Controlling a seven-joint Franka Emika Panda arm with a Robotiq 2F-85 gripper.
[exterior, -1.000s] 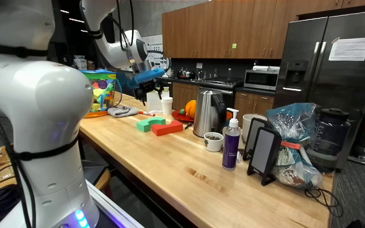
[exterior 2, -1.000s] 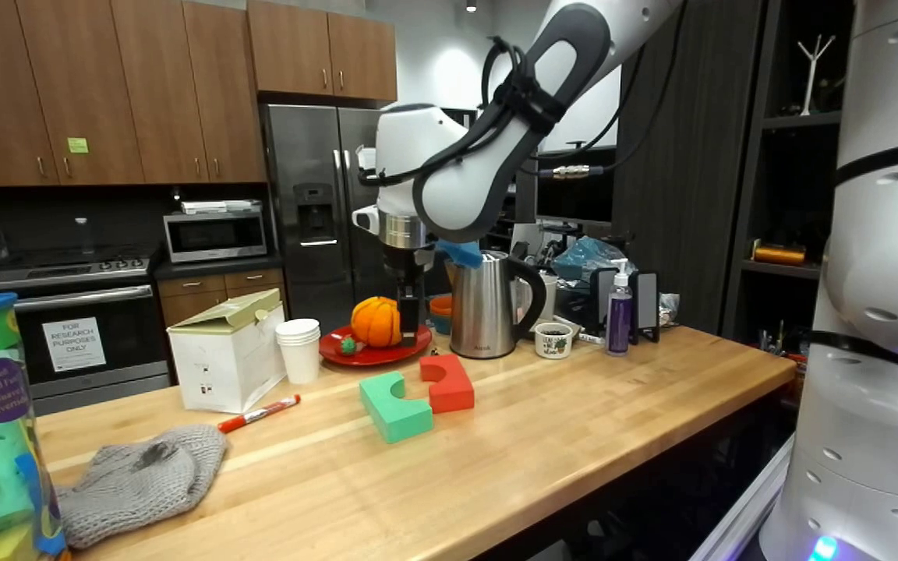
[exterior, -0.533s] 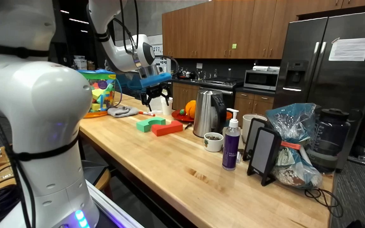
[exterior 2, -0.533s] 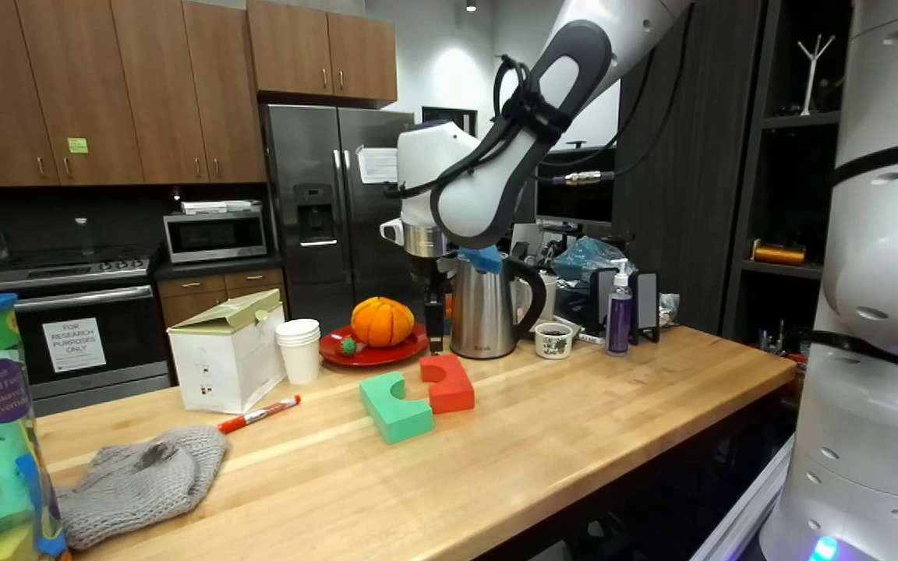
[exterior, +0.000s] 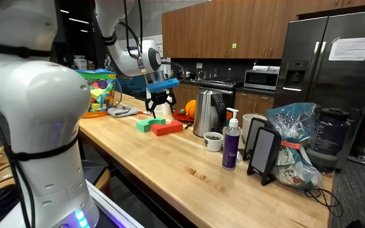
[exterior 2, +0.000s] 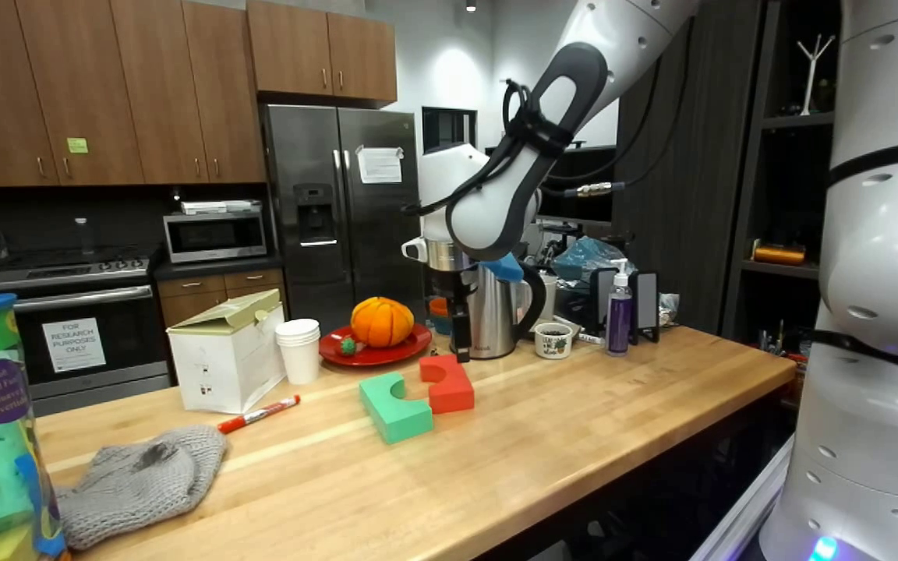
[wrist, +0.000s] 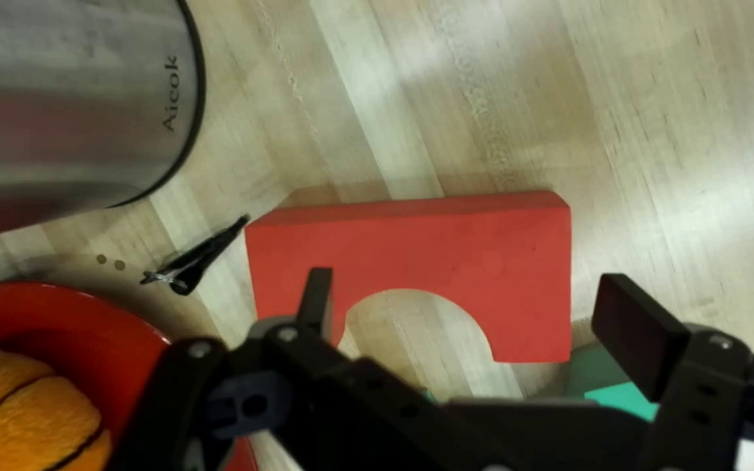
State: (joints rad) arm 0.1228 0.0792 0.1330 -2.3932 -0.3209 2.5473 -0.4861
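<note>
My gripper (wrist: 468,294) is open and empty, pointing down above a red arch-shaped block (wrist: 416,255) on the wooden table. In the wrist view one finger overlaps the block's left leg and the other lies past its right end. The gripper also shows in both exterior views (exterior: 163,110) (exterior 2: 461,358), as does the red block (exterior: 167,128) (exterior 2: 453,386). A green arch-shaped block (exterior 2: 396,411) lies beside the red one; in the wrist view only a part of it (wrist: 622,399) shows, the rest hidden by the gripper.
A steel kettle (wrist: 69,111) stands close to the red block. A black clip (wrist: 197,261) and a red plate (exterior 2: 406,349) with an orange pumpkin (exterior 2: 383,321) are near. White cups (exterior 2: 299,354), a box (exterior 2: 223,358), a red marker (exterior 2: 258,413) and a pump bottle (exterior: 230,147) stand around.
My gripper has moved down and to the right in both exterior views, toward the red block and kettle. The fingers stay open. The blocks and other things have not moved.
</note>
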